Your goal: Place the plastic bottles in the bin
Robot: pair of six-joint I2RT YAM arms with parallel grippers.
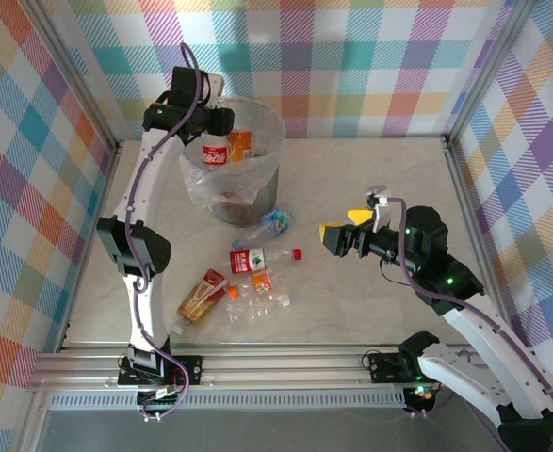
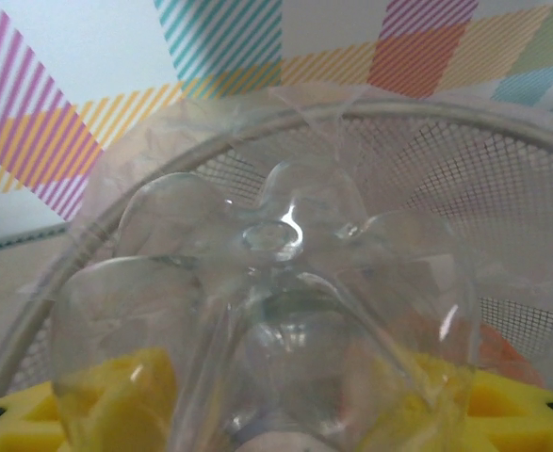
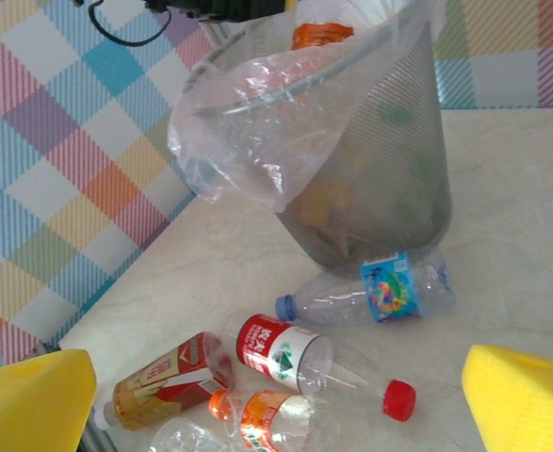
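Note:
My left gripper point(image 1: 221, 122) is up over the bin point(image 1: 262, 188), a round grey wastebasket lined with a crinkly clear bag. It is shut on a clear bottle with a red label point(image 1: 217, 151). The left wrist view looks along that bottle's clear base point(image 2: 276, 264), with yellow fingers point(image 2: 116, 395) on both sides and the bin's mesh rim point(image 2: 502, 188) behind. An orange bottle point(image 1: 240, 143) lies inside the bin. My right gripper point(image 1: 345, 226) hangs open to the right of the loose bottles. The nearest of these is a red-and-white labelled bottle with a red cap point(image 3: 304, 353).
More bottles lie on the table in front of the bin. Among them are a blue-labelled clear one point(image 1: 271, 224), an orange-labelled one point(image 1: 257, 282), a brown-gold one point(image 1: 203, 295) and a bare clear one point(image 1: 257, 306). Plaid walls enclose the table on three sides.

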